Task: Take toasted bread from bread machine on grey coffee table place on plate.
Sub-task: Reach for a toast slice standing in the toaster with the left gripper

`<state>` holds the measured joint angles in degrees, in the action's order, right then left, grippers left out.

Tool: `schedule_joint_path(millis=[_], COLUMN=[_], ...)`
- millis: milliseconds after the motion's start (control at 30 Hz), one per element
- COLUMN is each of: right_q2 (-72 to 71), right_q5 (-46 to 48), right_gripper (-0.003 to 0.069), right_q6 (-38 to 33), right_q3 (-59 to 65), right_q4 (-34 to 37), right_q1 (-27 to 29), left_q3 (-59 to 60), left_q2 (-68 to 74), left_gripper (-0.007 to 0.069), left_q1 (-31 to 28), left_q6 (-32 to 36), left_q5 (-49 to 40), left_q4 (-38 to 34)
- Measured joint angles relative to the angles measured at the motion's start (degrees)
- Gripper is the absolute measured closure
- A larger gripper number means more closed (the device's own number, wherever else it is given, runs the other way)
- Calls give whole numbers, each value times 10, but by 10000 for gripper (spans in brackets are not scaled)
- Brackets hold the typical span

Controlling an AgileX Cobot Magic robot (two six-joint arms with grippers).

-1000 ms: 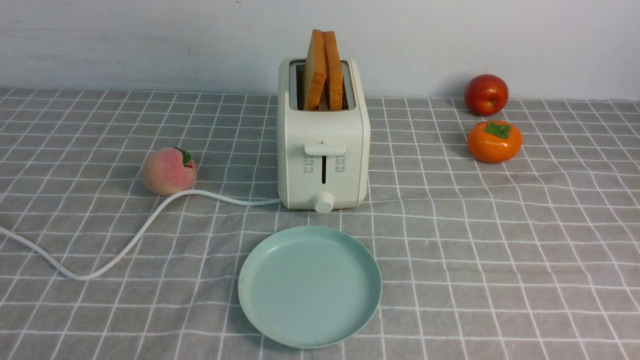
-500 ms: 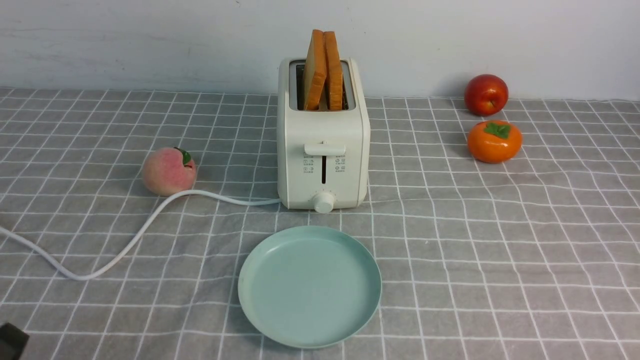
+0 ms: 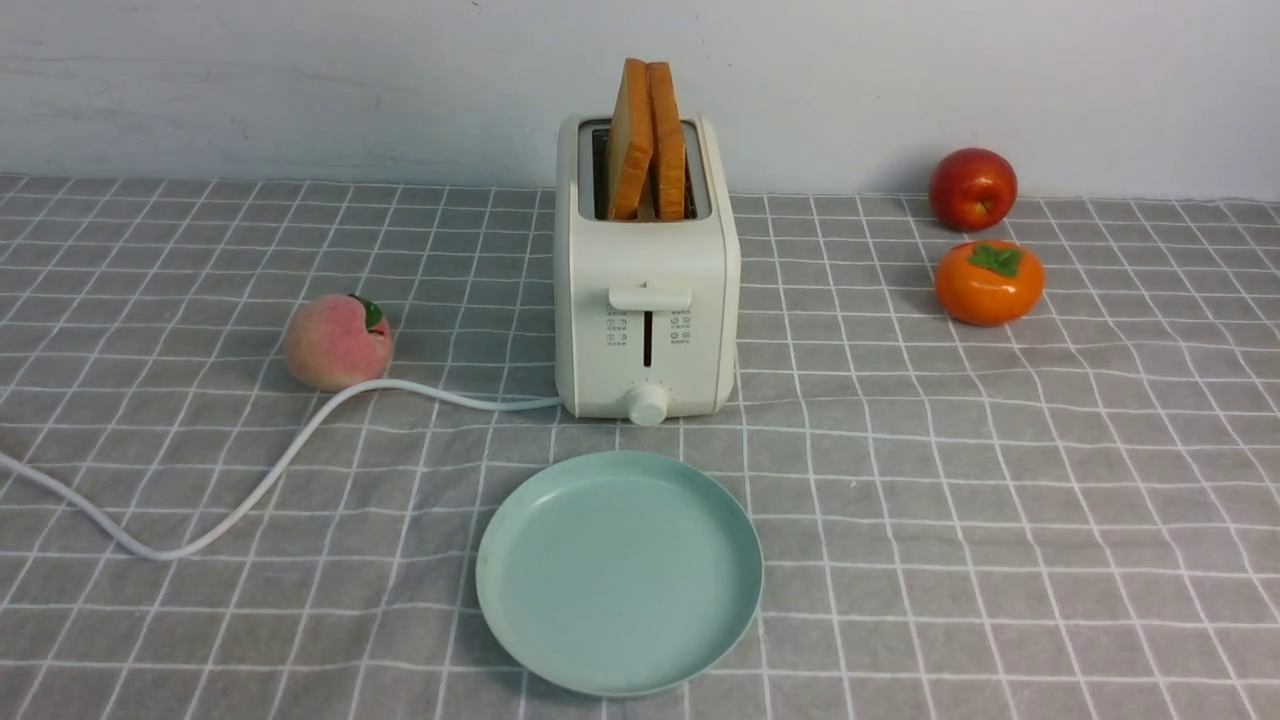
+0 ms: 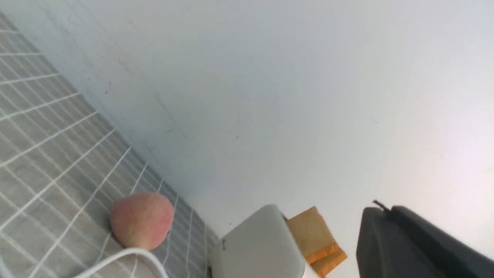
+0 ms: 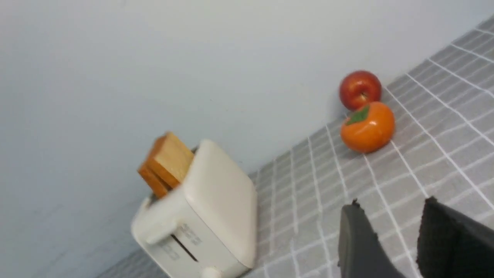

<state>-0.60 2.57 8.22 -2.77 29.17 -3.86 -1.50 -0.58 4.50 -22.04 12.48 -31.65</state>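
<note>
Two slices of toasted bread (image 3: 648,140) stand upright in the slots of the cream-white bread machine (image 3: 648,300) at the back middle of the grey coffee table (image 3: 1000,500). The mint-green plate (image 3: 620,570) lies bare in front of it. Neither gripper shows in the front view. In the left wrist view my left gripper (image 4: 388,210) has its fingers pressed together, away from the bread (image 4: 314,239) and the machine (image 4: 258,247). In the right wrist view my right gripper (image 5: 391,201) is open and holds nothing, off to the side of the machine (image 5: 216,208) and the bread (image 5: 168,162).
A peach (image 3: 338,342) sits left of the machine, and the white cord (image 3: 250,490) curves past it to the table's left edge. A red apple (image 3: 972,189) and an orange persimmon (image 3: 989,283) sit at the back right. A white wall runs behind.
A dark part that showed at the bottom left corner of the front view half a second ago is out of view now. The bread, machine and plate have not moved.
</note>
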Motion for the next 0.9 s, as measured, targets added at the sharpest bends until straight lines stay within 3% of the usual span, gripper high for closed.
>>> schedule_joint_path(millis=[200, 267, 433, 567, 633, 800, 900], right_q2=[90, 194, 352, 400, 407, 407, 407], right_q5=[168, 316, 514, 542, 541, 530, 524], right_gripper=[560, 662, 671, 665, 664, 660, 659], right_q6=[3, -4, -23, -26, -26, -26, -26], right_q3=[-218, -339, -462, -480, -480, -480, -480], right_q4=[-36, -84, -162, -171, -173, -174, -175], right_q1=[0, 0, 0, 0, 0, 0, 0], left_q3=[-151, -244, -398, -479, -539, -662, -717], left_q2=[71, 183, 418, 544, 630, 764, 818], left_gripper=[638, 638, 638, 638, 638, 638, 638], left_q1=[0, 0, 0, 0, 1, 45, 80], left_q6=[68, 105, 177, 248, 316, 442, 472], left_q5=[-101, -240, -473, -543, -558, -541, -520], left_q4=[3, 7, 14, -6, -56, -121, -129])
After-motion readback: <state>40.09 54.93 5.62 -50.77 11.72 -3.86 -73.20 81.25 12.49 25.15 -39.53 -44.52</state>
